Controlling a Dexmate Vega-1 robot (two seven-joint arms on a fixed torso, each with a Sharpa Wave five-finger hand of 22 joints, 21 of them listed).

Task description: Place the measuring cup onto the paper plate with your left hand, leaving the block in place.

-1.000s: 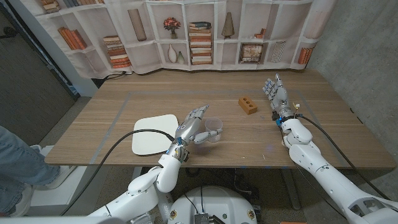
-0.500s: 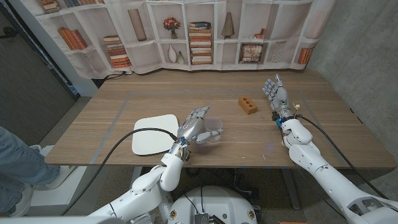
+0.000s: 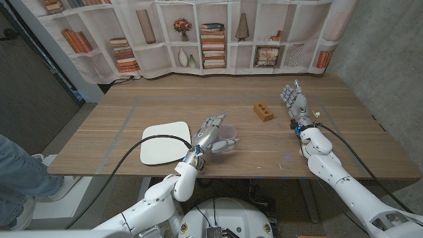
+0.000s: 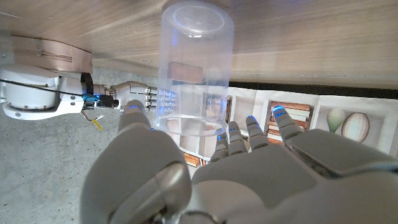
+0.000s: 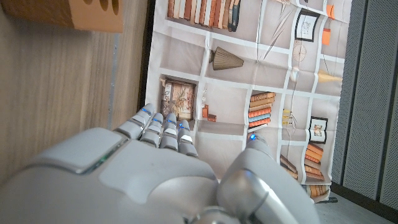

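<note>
Left hand [image 3: 210,134] cupped beside clear measuring cup [image 3: 227,137], grip unclear, right hand [image 3: 295,102] open, fingers apart

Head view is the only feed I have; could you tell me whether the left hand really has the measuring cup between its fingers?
Observer: In the left wrist view the clear measuring cup stands between the thumb and fingers of the left hand; contact itself I cannot confirm.
Operator: Thank you. Is the cup upright?
Observer: Its base sits on the table, its open end facing up.
Operator: And is the right hand touching the block?
Observer: No. In the right wrist view the right hand has its fingers straight, and the wooden block lies apart, beyond the fingertips.
Operator: Is the cup on the paper plate?
Observer: Not yet; the paper plate lies beside it.
</note>
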